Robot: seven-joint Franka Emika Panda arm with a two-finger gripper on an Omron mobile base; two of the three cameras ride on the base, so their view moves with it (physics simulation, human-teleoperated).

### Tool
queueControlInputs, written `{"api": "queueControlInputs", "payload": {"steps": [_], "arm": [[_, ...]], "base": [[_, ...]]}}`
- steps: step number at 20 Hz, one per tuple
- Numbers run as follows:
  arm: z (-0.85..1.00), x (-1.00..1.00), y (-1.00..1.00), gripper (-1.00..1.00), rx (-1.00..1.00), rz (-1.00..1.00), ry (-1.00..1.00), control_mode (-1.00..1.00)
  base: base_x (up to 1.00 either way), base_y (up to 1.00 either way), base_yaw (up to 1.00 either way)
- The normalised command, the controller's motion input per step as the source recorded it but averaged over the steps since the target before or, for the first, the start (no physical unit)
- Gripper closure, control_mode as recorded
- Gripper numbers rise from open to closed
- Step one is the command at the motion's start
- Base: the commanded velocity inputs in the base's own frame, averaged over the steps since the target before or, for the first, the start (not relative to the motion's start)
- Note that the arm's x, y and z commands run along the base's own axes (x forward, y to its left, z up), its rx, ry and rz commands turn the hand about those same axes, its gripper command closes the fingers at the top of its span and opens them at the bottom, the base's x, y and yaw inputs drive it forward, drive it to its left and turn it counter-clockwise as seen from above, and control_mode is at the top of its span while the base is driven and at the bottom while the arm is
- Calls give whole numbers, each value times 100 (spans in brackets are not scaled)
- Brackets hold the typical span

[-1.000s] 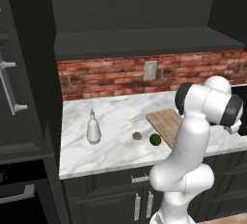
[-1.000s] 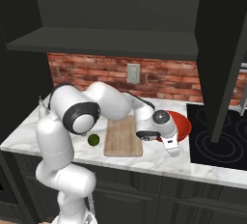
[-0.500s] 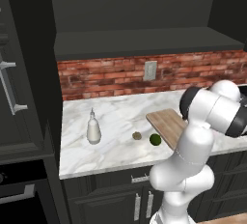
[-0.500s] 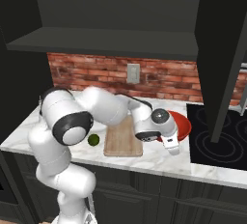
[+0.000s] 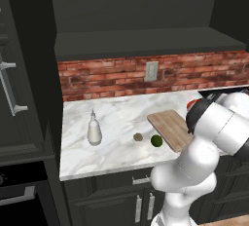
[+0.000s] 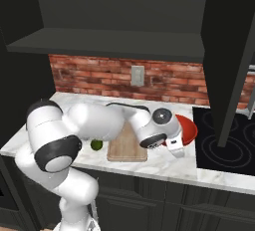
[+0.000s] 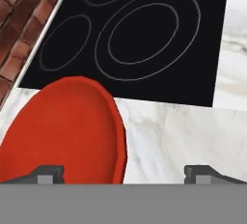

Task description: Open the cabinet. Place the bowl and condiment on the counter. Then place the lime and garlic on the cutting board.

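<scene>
Bowl (image 5: pixel 193 105) first: in the left base view only a red sliver of it peeks out behind the arm's elbow, on the counter (image 5: pixel 116 118) beyond the cutting board (image 5: pixel 171 128). That board runs its long axis from the brick wall toward the counter's front edge. The condiment (image 5: pixel 94 128) stands upright, nozzle up, well apart to the left; the garlic (image 5: pixel 138 136) and lime (image 5: pixel 156 141) lie just off the board's near corner, not yet on it.

From the right base view, the bowl (image 6: pixel 185 127) sits on the marble between board (image 6: pixel 125 144) and black stovetop (image 6: pixel 226 143), likely parked there to keep the board free. The gripper (image 6: pixel 175 147) hangs at its near rim.

Through the hand view, the bowl (image 7: pixel 62 131) rests mouth up and both fingertips (image 7: pixel 48 172) stand spread wide, holding nothing, one over the bowl, the other over bare marble.
</scene>
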Motion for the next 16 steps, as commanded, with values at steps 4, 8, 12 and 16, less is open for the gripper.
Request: {"api": "queueControlInputs", "payload": {"steps": [4,8,12,16], "arm": [[45,-13,28,-100,0,0,0,-100],[51,-18,24,-100,0,0,0,-100],[47,-35,10,-100,0,0,0,-100],[37,-44,7,-100,0,1,0,-100]], "base": [[0,0,0],[0,0,0],[0,0,0],[0,0,0]]}}
